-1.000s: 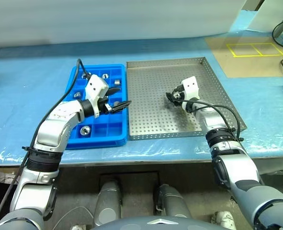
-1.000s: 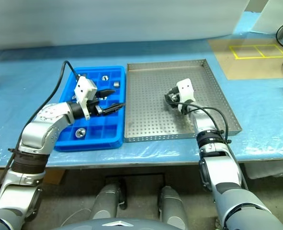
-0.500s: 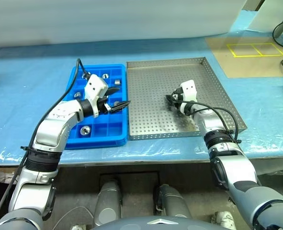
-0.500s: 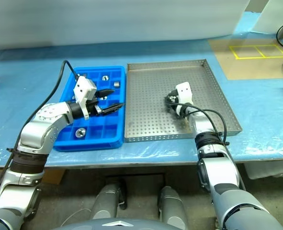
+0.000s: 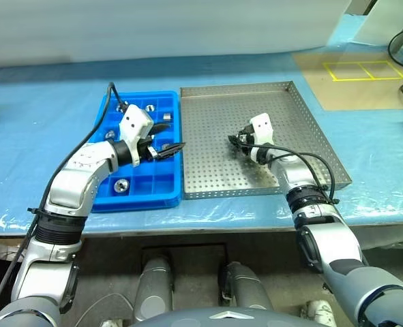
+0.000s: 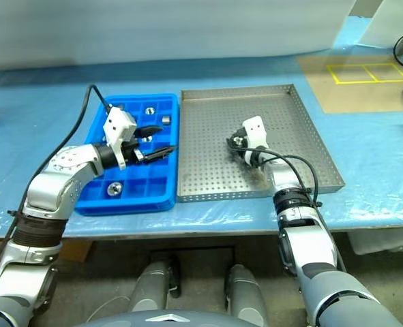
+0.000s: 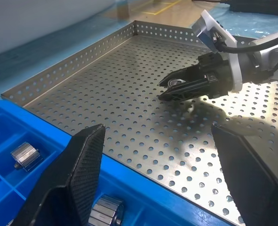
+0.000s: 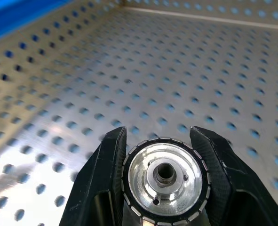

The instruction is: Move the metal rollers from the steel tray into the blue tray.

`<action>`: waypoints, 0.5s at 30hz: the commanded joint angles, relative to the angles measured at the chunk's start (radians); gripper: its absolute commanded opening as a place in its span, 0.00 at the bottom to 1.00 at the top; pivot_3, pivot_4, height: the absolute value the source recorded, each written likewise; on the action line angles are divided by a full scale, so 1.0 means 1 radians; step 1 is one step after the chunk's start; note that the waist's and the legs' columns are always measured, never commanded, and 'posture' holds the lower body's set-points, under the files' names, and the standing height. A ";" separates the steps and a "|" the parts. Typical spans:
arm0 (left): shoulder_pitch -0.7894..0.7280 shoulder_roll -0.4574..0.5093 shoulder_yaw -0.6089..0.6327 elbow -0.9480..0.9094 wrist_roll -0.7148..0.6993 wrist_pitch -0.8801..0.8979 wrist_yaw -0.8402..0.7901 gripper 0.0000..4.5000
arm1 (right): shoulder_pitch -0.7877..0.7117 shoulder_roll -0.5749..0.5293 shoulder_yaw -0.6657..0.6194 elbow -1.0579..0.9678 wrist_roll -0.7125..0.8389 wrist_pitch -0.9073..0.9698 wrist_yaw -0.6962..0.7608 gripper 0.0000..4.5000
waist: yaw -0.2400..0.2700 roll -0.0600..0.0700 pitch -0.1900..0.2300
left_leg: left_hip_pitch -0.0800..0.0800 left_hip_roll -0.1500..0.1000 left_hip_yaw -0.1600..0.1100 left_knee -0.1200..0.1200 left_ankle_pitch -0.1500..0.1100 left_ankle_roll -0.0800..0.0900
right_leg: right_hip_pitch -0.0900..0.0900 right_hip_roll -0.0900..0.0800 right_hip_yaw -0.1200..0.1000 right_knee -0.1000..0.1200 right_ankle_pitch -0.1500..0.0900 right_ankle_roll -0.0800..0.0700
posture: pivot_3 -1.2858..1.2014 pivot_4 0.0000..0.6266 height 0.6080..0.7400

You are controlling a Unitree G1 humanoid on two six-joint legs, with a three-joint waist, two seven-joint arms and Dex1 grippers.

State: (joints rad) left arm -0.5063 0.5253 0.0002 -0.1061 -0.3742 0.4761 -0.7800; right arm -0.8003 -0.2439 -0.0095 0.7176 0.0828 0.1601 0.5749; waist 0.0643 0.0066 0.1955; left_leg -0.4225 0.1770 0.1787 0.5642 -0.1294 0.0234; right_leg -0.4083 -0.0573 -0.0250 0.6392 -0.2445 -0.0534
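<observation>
Metal roller clamped in right gripper, over steel tray.
Head views: right gripper above perforated floor near tray middle, pointing toward blue tray; left gripper spread wide over blue tray's right side; several rollers lying in separate compartments, e.g.. Left wrist view: own black fingers far apart, two rollers in blue compartments below, right gripper's tips pinched on shiny roller above steel floor. Right wrist view: both fingers pressed against roller's ribbed sides, central hole facing camera.
</observation>
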 commanded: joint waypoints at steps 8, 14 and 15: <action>0.107 0.203 0.284 -0.040 -0.035 -0.020 0.007 0.84 | -0.063 0.086 0.154 -0.271 0.046 0.079 0.239 0.37 | 0.013 0.000 0.000 | 0.000 0.002 0.000 -0.004 0.000 -0.001 | 0.000 0.002 -0.001 -0.003 -0.002 -0.003 | 0.57 0.24 1.00; 0.327 0.262 0.372 -0.252 -0.146 0.098 -0.034 0.84 | -0.016 0.049 0.263 -0.533 0.166 0.257 0.509 0.37 | 0.049 -0.001 0.000 | -0.007 0.002 -0.001 -0.004 0.000 0.000 | -0.005 0.001 -0.003 -0.005 -0.002 -0.003 | 0.60 0.24 1.00; 0.359 0.265 0.386 -0.284 -0.166 0.121 -0.033 0.84 | -0.016 0.040 0.276 -0.557 0.176 0.272 0.534 0.37 | 0.060 -0.001 0.000 | -0.006 0.002 -0.001 -0.004 0.000 0.000 | -0.004 0.001 -0.004 -0.005 -0.002 -0.003 | 0.61 0.24 1.00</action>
State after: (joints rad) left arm -0.1741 0.7679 0.3324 -0.3091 -0.4929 0.5645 -0.8055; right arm -0.8192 -0.1905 0.2453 0.2390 0.2151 0.4036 1.0465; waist 0.1241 0.0057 0.1959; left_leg -0.4284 0.1793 0.1776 0.5598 -0.1297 0.0231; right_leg -0.4125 -0.0559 -0.0285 0.6344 -0.2465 -0.0562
